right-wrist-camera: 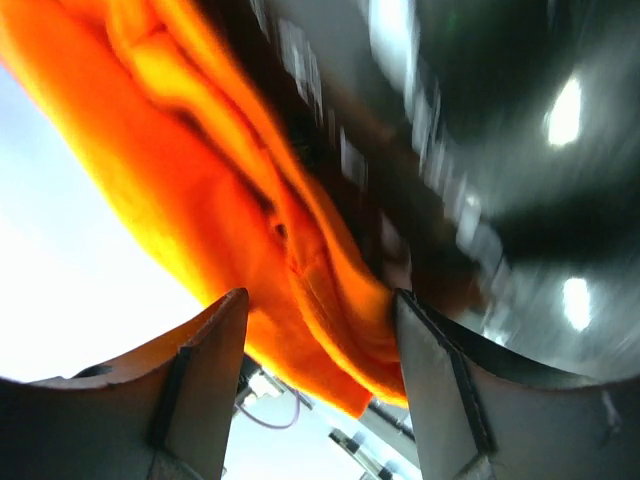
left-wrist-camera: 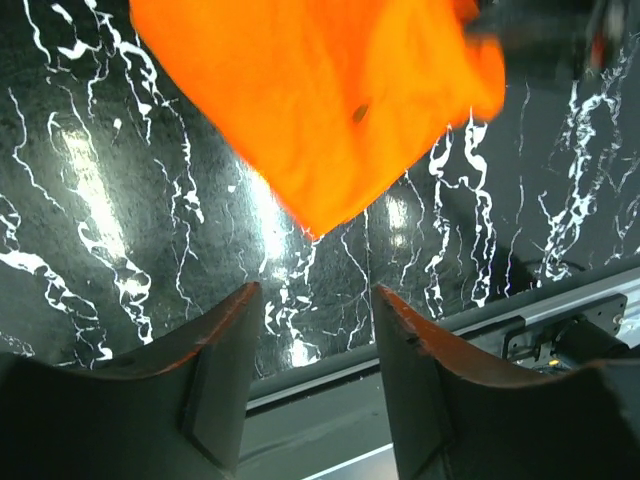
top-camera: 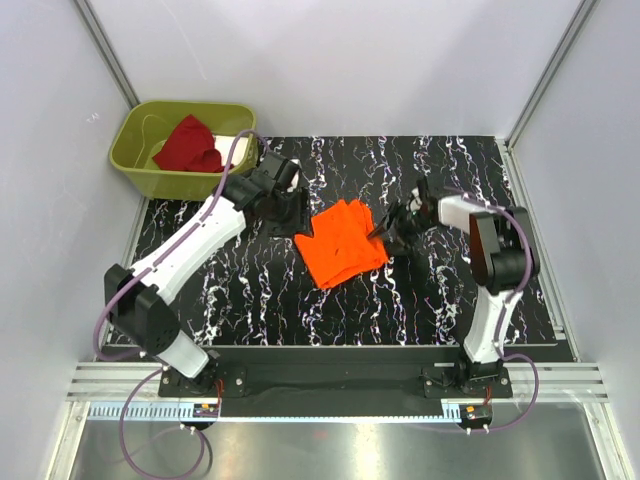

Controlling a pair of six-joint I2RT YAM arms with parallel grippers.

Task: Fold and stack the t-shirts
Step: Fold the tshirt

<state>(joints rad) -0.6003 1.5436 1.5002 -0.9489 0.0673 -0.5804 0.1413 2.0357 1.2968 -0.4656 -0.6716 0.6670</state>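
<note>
- The orange t-shirt (top-camera: 343, 243) lies crumpled into a rough, slanted square in the middle of the black marbled table (top-camera: 250, 290).
- The dark red t-shirt (top-camera: 188, 147) sits bunched in the olive-green bin (top-camera: 135, 165) at the far left corner, well apart from the orange one.
- The left gripper (left-wrist-camera: 317, 295) hovers just beside the orange shirt's left edge. Its jaws are half open with nothing between them.
- The right gripper (right-wrist-camera: 320, 297) is at the shirt's right edge. Its jaws stand apart with a thick orange fold between them, but the view is blurred and I cannot tell whether it has a grip.
- The step in hand looks like folding the orange shirt, and stacking has not begun.
- Next, the right claw likely needs a firm pinch on that edge. The left would need to take or pin the opposite side so the cloth folds flat rather than dragging.
</note>
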